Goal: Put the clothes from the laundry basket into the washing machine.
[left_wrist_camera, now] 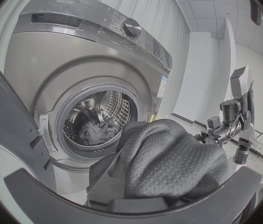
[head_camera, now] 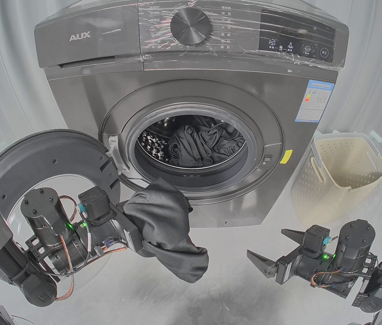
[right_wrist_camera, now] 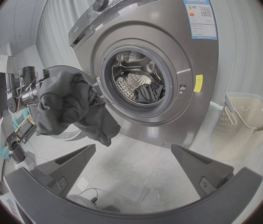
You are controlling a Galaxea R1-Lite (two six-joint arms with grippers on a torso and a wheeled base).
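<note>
A grey front-loading washing machine [head_camera: 191, 68] stands ahead with its round door [head_camera: 42, 163] swung open to the left. Dark clothes [head_camera: 204, 143] lie inside the drum [left_wrist_camera: 106, 115]. My left gripper [head_camera: 139, 240] is shut on a black garment [head_camera: 168, 229], which hangs just below and in front of the drum opening; the cloth [left_wrist_camera: 165, 159] drapes over the fingers and hides them. The same garment [right_wrist_camera: 69, 103] hangs left of the opening in the right wrist view. My right gripper [head_camera: 267, 251] is open and holds nothing, low at the right above the floor. A cream laundry basket [head_camera: 342, 174] leans beside the machine's right side.
White curtains hang behind the machine. Grey floor [right_wrist_camera: 144, 168] stretches between the two arms in front of the machine. The open door takes up the space at the left, next to my left arm.
</note>
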